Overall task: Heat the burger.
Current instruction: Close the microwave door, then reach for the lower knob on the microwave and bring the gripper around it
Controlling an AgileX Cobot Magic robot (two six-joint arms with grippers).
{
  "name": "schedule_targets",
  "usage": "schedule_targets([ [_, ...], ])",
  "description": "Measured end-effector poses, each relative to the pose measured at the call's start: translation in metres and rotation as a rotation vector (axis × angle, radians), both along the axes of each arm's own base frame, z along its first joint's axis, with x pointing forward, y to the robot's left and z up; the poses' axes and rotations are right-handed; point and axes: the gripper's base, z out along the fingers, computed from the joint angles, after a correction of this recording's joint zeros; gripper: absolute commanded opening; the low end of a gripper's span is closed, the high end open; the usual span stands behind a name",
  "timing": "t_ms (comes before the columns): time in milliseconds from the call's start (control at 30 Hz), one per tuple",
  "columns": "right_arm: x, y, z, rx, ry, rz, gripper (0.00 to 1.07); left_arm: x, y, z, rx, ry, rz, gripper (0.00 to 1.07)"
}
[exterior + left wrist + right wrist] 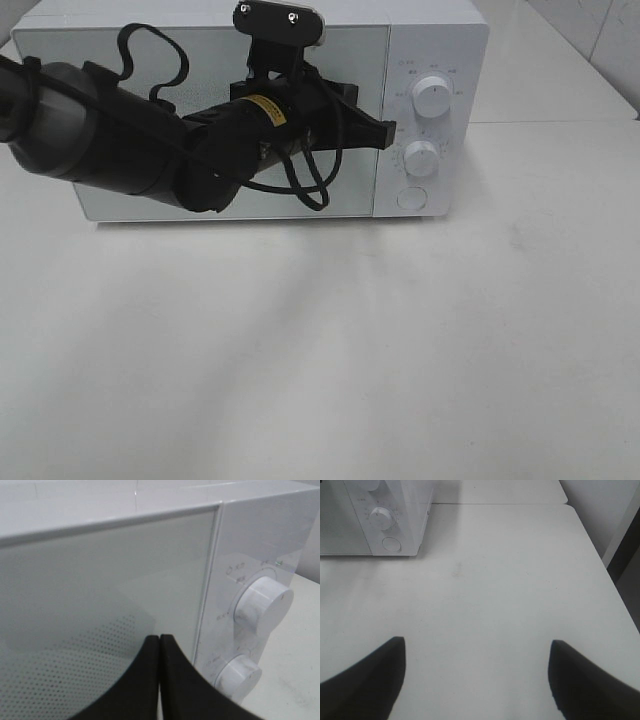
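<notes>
The burger is out of view. A white microwave [440,40] stands at the back of the table with its door [210,50] closed. My left gripper [388,130] is shut with nothing in it, its tip at the door's right edge, just left of the two knobs. In the left wrist view the closed fingertips [159,638] sit in front of the door [100,590], beside the upper knob [263,605] and the lower knob [240,676]. My right gripper [476,642] is open and empty above the bare table [495,580], away from the microwave [400,510].
A round button [411,198] sits below the lower knob [421,158] on the control panel. The left arm and its cable cross in front of the door. The table's right edge [600,560] runs beside a wall.
</notes>
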Motion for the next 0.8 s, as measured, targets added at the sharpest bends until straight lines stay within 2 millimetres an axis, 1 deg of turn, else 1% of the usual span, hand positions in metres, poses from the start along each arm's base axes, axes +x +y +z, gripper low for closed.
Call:
schedule_targets([
  [67,0.0,0.0,0.0,0.0,0.0,0.0,0.76,-0.001,0.0,0.0,0.011,0.009,-0.008,0.0],
  [100,0.0,0.0,0.0,0.0,0.0,0.0,0.76,-0.001,0.002,0.002,0.036,0.041,-0.015,0.0],
  [167,0.0,0.0,0.0,0.0,0.0,0.0,0.76,-0.001,0.003,0.004,0.045,0.052,-0.018,0.0],
  [200,0.0,0.0,0.0,0.0,0.0,0.0,0.76,-0.002,0.007,0.009,0.065,0.076,-0.022,0.0],
  [267,0.0,0.0,0.0,0.0,0.0,0.0,0.76,-0.003,0.009,0.01,0.077,0.088,-0.026,0.0],
  [300,0.0,0.0,0.0,0.0,0.0,0.0,0.76,-0.008,0.013,0.012,0.104,0.128,-0.033,0.01],
  [333,0.0,0.0,0.0,0.0,0.0,0.0,0.76,-0.011,0.015,0.012,0.124,0.155,-0.039,0.05],
  [367,0.0,0.0,0.0,0.0,0.0,0.0,0.76,-0.011,0.015,0.012,0.124,0.155,-0.039,0.05],
  [400,0.0,0.0,0.0,0.0,0.0,0.0,0.76,-0.018,0.02,0.014,0.152,0.199,-0.048,0.21],
  [433,0.0,0.0,0.0,0.0,0.0,0.0,0.76,-0.025,0.025,0.015,0.182,0.248,-0.057,0.3],
  [467,0.0,0.0,0.0,0.0,0.0,0.0,0.76,-0.025,0.025,0.015,0.182,0.248,-0.057,0.3],
  [500,0.0,0.0,0.0,0.0,0.0,0.0,0.76,-0.029,0.027,0.017,0.197,0.278,-0.061,0.56],
  [533,0.0,0.0,0.0,0.0,0.0,0.0,0.76,-0.029,0.027,0.017,0.197,0.278,-0.061,0.56],
  [567,0.0,0.0,0.0,0.0,0.0,0.0,0.76,-0.035,0.03,0.02,0.227,0.338,-0.071,0.85],
  [600,0.0,0.0,0.0,0.0,0.0,0.0,0.76,-0.038,0.032,0.022,0.244,0.366,-0.079,0.96],
  [633,0.0,0.0,0.0,0.0,0.0,0.0,0.76,-0.038,0.032,0.022,0.244,0.366,-0.079,0.96],
  [667,0.0,0.0,0.0,0.0,0.0,0.0,0.76,-0.045,0.036,0.025,0.279,0.425,-0.092,1.01],
  [700,0.0,0.0,0.0,0.0,0.0,0.0,0.76,-0.045,0.036,0.025,0.279,0.425,-0.092,1.01],
  [800,0.0,0.0,0.0,0.0,0.0,0.0,0.76,-0.06,0.044,0.027,0.367,0.576,-0.123,1.0],
])
